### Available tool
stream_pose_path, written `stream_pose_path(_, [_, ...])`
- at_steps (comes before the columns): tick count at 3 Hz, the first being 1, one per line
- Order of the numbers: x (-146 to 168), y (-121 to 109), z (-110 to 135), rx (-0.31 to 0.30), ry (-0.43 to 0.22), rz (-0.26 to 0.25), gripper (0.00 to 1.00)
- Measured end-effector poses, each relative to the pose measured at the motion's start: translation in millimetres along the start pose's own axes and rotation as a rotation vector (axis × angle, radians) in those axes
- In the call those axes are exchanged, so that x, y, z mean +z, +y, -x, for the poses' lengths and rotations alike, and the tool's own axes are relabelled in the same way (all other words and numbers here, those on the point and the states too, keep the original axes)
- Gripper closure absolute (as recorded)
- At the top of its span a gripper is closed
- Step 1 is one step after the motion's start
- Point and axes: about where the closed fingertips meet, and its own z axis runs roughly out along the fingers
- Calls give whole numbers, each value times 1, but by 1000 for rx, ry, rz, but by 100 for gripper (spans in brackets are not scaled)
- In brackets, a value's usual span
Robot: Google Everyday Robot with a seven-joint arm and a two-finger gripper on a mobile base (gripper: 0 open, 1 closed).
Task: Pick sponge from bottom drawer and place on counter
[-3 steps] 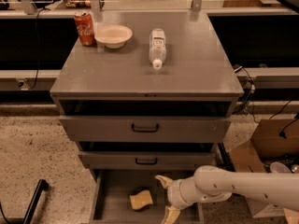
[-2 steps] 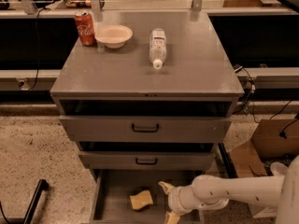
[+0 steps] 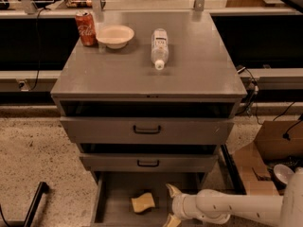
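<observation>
The pale yellow sponge point(image 3: 143, 202) lies on the grey floor of the pulled-out bottom drawer point(image 3: 116, 195), near its middle. My gripper point(image 3: 171, 205) is inside the drawer just right of the sponge, a short gap away, with its two cream fingers spread open, one at the back and one at the frame's lower edge. The white arm comes in from the right. The counter point(image 3: 189, 74) is the flat grey top of the cabinet.
On the counter stand a red soda can point(image 3: 86, 28), a cream bowl point(image 3: 115, 36) and a lying plastic bottle point(image 3: 160, 48). The two upper drawers point(image 3: 147, 129) are shut. A cardboard box point(image 3: 265, 160) stands on the floor at the right.
My gripper has moved lower in the drawer. The sponge has not moved.
</observation>
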Motion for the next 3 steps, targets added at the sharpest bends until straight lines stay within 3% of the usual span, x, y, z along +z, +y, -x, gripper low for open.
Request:
stream_pose_path(1, [5,-15,0,21,-58,-36,0])
stream_pose_path(3, [48,-45,-11,143,-201,-7,0])
